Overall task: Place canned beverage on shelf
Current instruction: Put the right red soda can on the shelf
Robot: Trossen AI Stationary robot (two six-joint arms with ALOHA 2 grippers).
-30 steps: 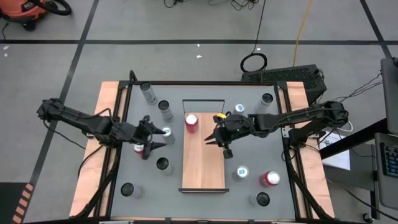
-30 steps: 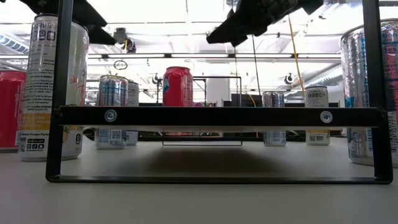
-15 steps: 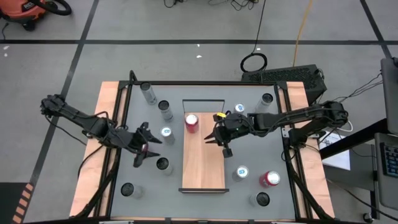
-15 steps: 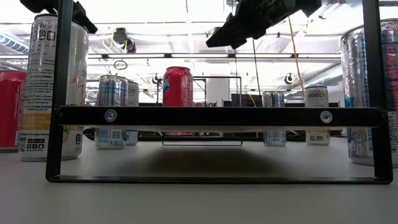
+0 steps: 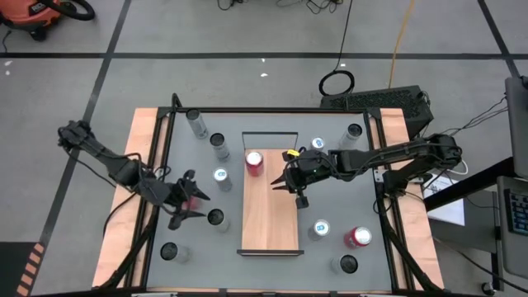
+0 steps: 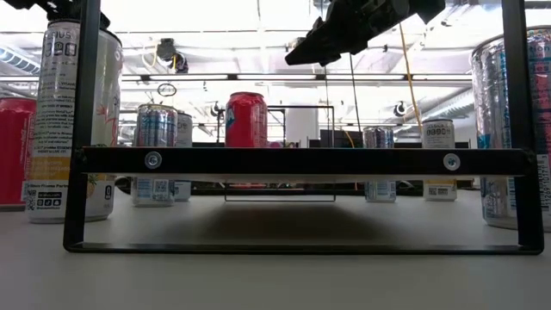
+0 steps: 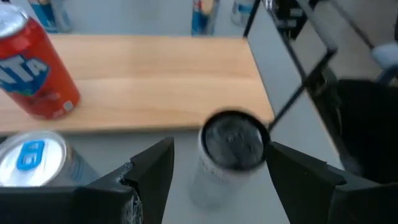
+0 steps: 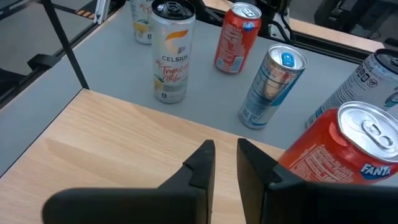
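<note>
Over the grey counter (image 5: 330,256), left of the shelf (image 5: 270,206), my left end effector (image 5: 188,204) hangs spread and empty — a silver can (image 5: 216,218) just beside it. My right end effector (image 5: 290,188), pinched together, hovers above the shelf near the red Fanta can (image 5: 254,162) standing on it.

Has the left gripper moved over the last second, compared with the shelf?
Yes. In the high view the left gripper has drawn back from the shelf toward the table's left side and near edge.
</note>
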